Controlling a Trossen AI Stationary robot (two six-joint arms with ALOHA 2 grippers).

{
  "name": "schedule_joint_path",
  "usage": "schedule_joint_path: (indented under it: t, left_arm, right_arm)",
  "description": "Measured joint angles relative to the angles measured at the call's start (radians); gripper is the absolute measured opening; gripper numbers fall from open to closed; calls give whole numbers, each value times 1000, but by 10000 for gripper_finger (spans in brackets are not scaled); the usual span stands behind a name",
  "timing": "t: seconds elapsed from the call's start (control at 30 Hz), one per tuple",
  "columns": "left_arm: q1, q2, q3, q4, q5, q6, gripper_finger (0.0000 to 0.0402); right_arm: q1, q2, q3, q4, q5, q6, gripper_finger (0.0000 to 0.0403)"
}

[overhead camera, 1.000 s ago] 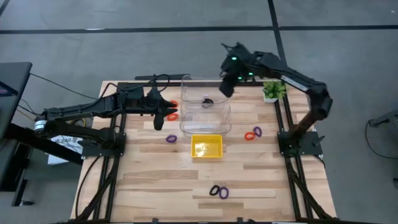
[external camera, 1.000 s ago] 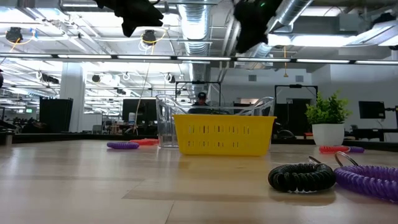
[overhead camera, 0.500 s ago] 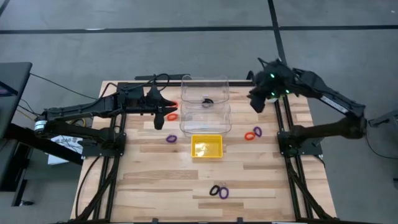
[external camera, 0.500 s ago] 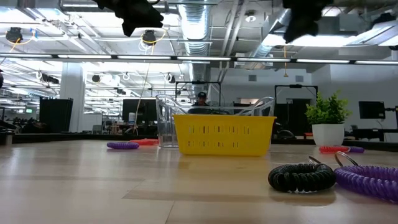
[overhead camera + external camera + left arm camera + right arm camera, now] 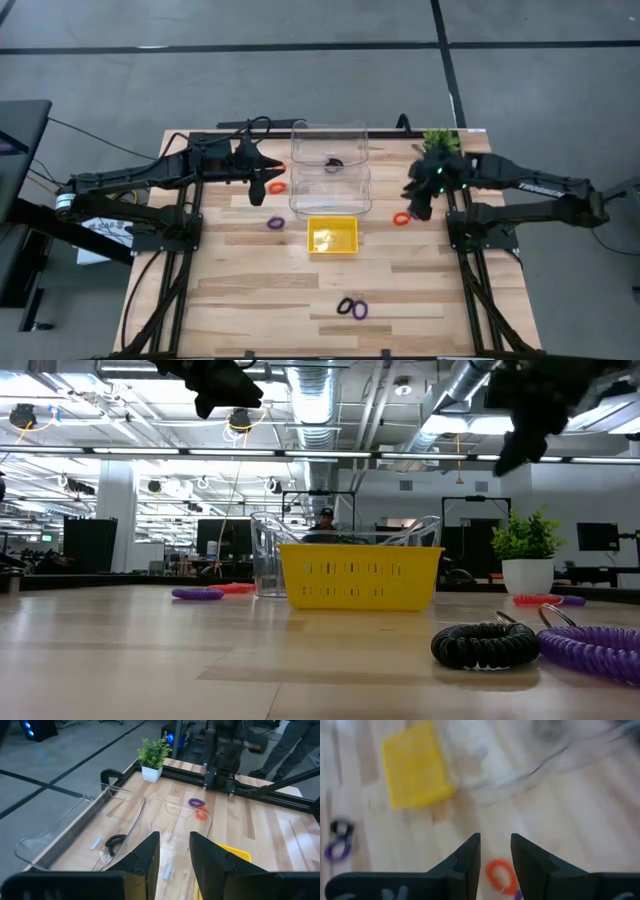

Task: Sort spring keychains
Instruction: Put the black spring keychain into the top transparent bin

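Spring keychains lie scattered on the wooden table. An orange one sits just beyond my left gripper, which hovers open and empty left of the clear bins. A purple one lies nearer. Another orange one lies below my right gripper, open and empty above the table, with a purple one beside it. A black one lies in the far clear bin. A black and purple pair rests near the front edge. The yellow tray stands mid-table.
Two clear plastic bins stand one behind the other behind the yellow tray. A small potted plant is at the far right corner. Black frame rails run along both sides of the table.
My right gripper has swung from above the far clear bin toward the table's right edge and nearer, sinking as it went; it now hangs over the right-hand orange keychain. No keychain has moved.
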Motion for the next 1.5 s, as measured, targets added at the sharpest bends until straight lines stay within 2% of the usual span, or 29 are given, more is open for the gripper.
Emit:
schedule_joint_path:
  t: [0.17, 0.3, 0.77, 0.97, 1.17, 1.27, 1.5]
  left_arm:
    - [0, 0, 0, 0, 0, 0, 104]
    - [0, 0, 0, 1, 0, 0, 104]
    - [0, 0, 0, 4, 0, 0, 104]
    - [0, 0, 0, 0, 0, 23, 104]
    - [0, 0, 0, -1, 0, 76, 104]
    - [0, 0, 0, -3, 0, 102, 104]
    - [25, -11, 0, -29, 7, 139, 104]
  right_arm:
    - [94, 37, -100, 43, -41, 4, 98]
    - [143, 95, -99, 62, -40, 11, 98]
    - [156, 259, -99, 114, -39, 65, 98]
    - [204, 285, -99, 143, -52, 98, 98]
    - [302, 283, -99, 286, -142, 206, 98]
    - [364, 286, -99, 387, -147, 254, 98]
    - [520, 363, -96, 655, -143, 246, 98]
